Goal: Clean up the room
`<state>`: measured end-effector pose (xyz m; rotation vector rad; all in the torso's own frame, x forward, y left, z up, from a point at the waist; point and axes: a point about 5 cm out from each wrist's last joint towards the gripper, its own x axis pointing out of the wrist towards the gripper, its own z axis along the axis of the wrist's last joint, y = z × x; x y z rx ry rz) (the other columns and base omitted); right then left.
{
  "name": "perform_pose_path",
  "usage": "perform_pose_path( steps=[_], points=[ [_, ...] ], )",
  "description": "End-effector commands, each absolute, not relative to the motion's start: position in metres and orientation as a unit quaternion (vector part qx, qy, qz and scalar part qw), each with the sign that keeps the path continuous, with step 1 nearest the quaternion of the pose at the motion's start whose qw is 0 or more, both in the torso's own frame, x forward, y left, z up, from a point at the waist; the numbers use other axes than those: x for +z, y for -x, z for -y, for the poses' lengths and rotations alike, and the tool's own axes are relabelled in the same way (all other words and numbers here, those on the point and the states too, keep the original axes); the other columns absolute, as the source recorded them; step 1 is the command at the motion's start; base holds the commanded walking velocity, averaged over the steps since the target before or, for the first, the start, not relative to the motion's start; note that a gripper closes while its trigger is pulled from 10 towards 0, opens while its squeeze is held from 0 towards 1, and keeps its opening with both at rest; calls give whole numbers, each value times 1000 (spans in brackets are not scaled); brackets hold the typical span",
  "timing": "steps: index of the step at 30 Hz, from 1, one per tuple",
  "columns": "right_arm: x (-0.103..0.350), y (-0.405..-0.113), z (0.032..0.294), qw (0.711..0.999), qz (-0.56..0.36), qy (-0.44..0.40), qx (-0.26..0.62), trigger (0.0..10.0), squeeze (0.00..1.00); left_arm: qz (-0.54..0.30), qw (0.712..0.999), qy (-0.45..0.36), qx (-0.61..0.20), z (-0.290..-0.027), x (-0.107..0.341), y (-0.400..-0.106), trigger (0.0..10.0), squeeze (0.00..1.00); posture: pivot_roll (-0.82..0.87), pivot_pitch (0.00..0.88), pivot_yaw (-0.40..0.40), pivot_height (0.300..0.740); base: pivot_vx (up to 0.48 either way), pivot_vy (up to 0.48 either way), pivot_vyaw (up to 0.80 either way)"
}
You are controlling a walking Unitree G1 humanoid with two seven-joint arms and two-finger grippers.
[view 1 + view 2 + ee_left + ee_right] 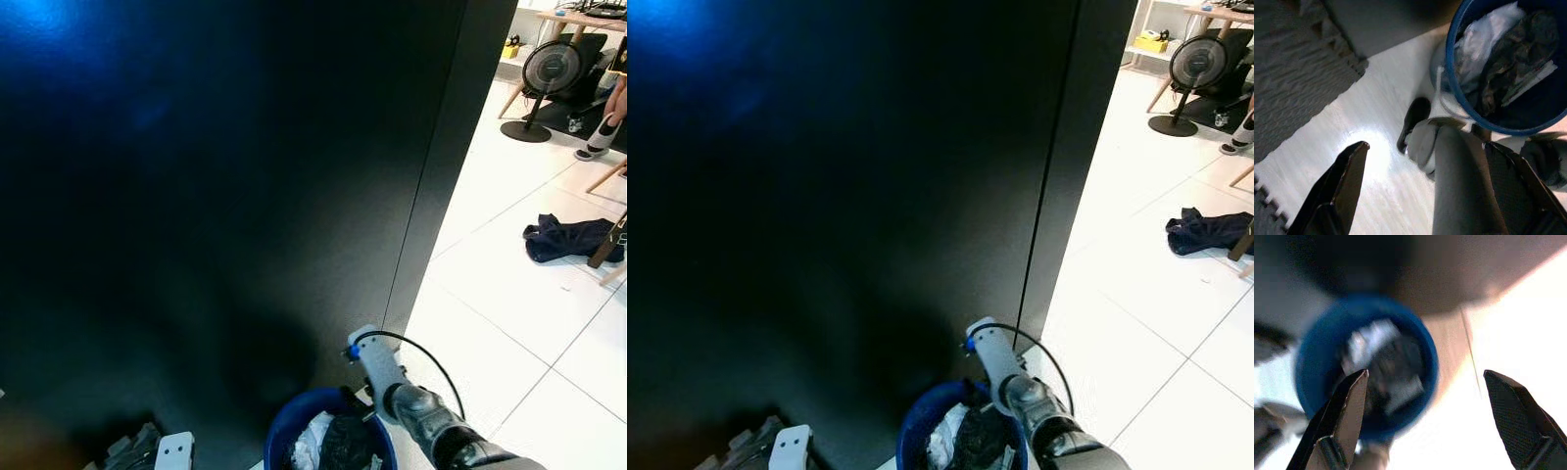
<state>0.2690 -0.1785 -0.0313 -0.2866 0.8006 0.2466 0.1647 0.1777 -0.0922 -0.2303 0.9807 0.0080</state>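
Hovering just above the blue bin (pixel 1365 367), the right gripper (pixel 1422 423) gapes wide, holding nothing; white and dark rubbish (pixel 1498 58) fills the bin. Left gripper (pixel 1435 191) spreads empty beside it.

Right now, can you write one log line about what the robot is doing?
right gripper: open, above blue bucket | bucket: holds rubbish | left gripper: open, low near floor | dark cloth: lying on white floor

We are in a lived-in home room: white tiled floor (pixel 509 294), a tall black cabinet (pixel 245 196), a standing fan (pixel 549 73) beside wooden furniture legs, a dark garment (pixel 568 238) dropped on the tiles, and a blue bucket (pixel 1488 120) with rubbish in it.
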Motion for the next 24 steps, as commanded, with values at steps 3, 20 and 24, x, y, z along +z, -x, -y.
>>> perform_pose_path(
  steps=[3,20,24],
  points=[
    [-52,-238,200,887,-444,112,54,10000,0,-484,870,94,7,-185,-94,-160,10000,0,-13,78,-6,740,0,0,0],
    [-99,-130,231,809,-579,101,-22,10000,0,-511,858,54,-6,-182,-99,-150,10000,0,-26,68,-3,740,0,0,0],
    [-100,-129,229,809,-579,95,-32,10000,0,-514,856,52,-13,-168,-100,-150,10000,0,-28,68,1,740,0,0,0]
  ],
)
